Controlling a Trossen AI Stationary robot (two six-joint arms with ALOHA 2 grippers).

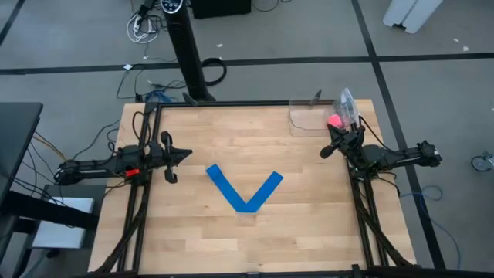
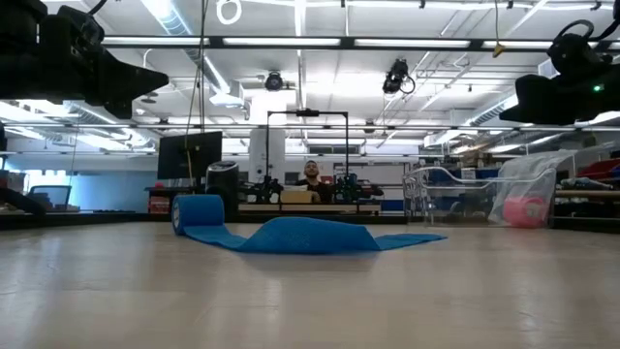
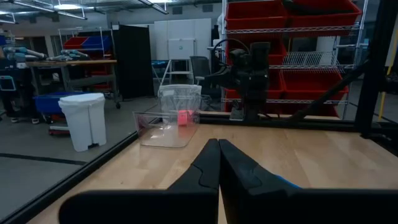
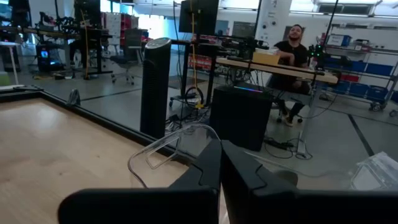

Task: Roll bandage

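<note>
A wooden tabletop (image 1: pixel 193 232) fills the overhead view, and the blue bandage (image 1: pixel 245 190) lies at its centre, folded into a V with a small rolled end at its upper left tip. The left gripper (image 1: pixel 184 155) waits at middle left and the right gripper (image 1: pixel 325 152) at upper right, both well apart from the bandage, fingers pressed together. Fingers that come down unopened would likely shove the loose cloth, and the V fold could make the roll wind crooked.

Soft matt blue cloth bandage (image 1: pixel 244 190) on a smooth pale wood table (image 1: pixel 309 232); clear glossy plastic tray (image 1: pixel 307 116).
</note>
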